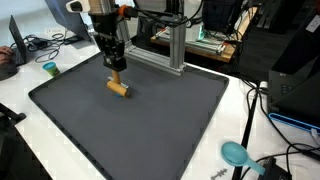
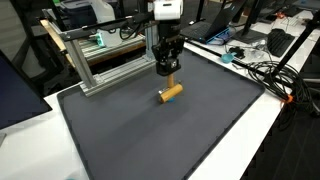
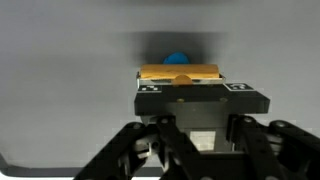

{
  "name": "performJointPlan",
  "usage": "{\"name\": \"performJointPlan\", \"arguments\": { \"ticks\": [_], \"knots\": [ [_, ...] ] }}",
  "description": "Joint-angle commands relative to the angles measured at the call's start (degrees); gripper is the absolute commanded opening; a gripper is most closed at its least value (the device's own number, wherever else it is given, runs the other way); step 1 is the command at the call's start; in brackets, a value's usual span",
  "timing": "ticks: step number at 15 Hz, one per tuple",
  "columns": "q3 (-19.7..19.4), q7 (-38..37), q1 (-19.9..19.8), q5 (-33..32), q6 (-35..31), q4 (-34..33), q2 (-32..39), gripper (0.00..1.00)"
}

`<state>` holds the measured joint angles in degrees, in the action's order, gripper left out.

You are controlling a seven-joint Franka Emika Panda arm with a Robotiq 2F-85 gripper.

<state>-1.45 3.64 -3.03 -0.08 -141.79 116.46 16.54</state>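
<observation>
My gripper (image 1: 115,71) (image 2: 170,76) hangs low over the far part of a dark grey mat (image 1: 150,130) (image 2: 170,140). It is shut on a tan wooden tool (image 1: 116,76) (image 2: 172,81) that sticks out below the fingertips. Its head is a tan wooden cylinder (image 1: 120,88) (image 2: 173,93), with a separate small blue lump under it. In the wrist view the gripper (image 3: 180,86) has the tool's tan head (image 3: 180,72) across its tips, with a blue round shape (image 3: 177,58) beyond.
An aluminium frame (image 1: 165,50) (image 2: 95,62) stands along the mat's far edge. A teal cup (image 1: 49,69) and a laptop (image 1: 18,40) sit off one corner, a teal scoop (image 1: 235,153) off another. Cables (image 2: 262,70) lie beside the mat.
</observation>
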Motion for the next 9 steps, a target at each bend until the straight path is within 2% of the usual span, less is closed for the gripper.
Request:
{"name": "performJointPlan", "arguments": {
  "ticks": [1, 5, 9],
  "knots": [
    [0.22, 0.84, -0.98, 2.35, -2.08, 0.35, 0.81, 0.22],
    [0.07, 1.04, -0.71, 1.55, -2.11, 0.74, 0.11, 0.22],
    [-0.02, 5.15, -1.58, 1.15, -10.43, 8.47, -7.34, 0.22]
  ]
}}
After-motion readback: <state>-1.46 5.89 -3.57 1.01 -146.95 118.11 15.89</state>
